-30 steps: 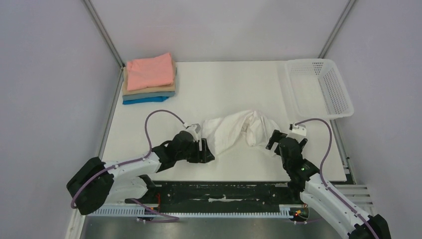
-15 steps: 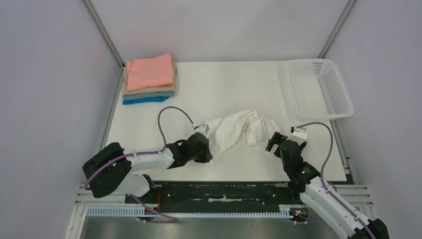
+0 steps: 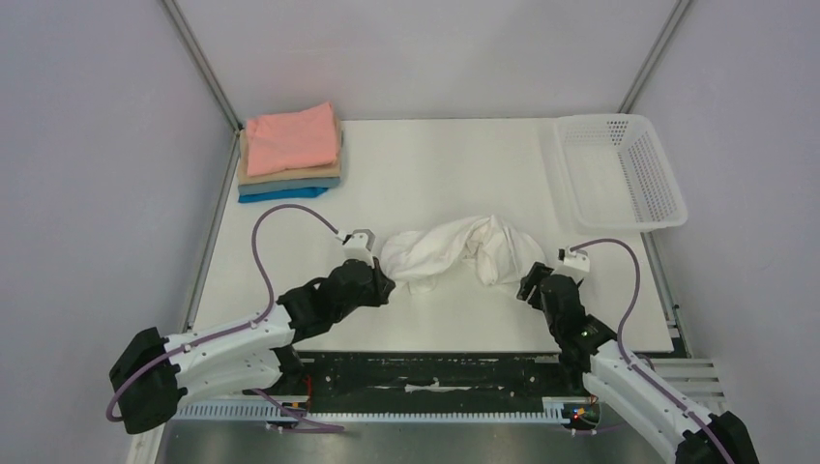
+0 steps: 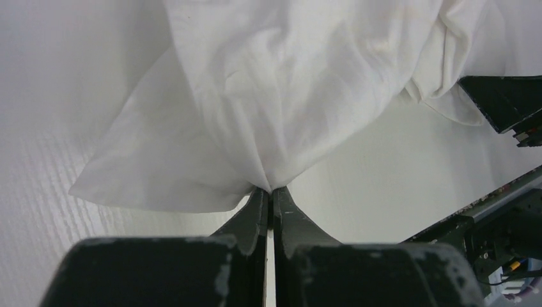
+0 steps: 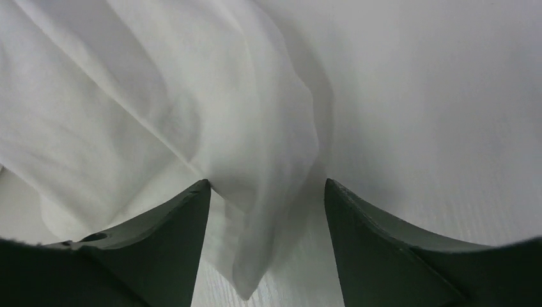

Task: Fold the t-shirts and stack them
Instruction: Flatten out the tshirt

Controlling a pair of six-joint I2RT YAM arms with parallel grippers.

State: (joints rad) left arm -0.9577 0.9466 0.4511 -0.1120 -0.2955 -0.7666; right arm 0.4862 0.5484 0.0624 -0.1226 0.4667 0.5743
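The white plastic mesh basket sits at the far right corner of the table. The thin, wrinkly white t-shirt lies bunched mid-table near the front; the left gripper pinches its edge between fingers pressed together, while the right gripper straddles a soft fold with fingers spread. At far left, the folded t-shirts form a rectangular stack, salmon pink on top
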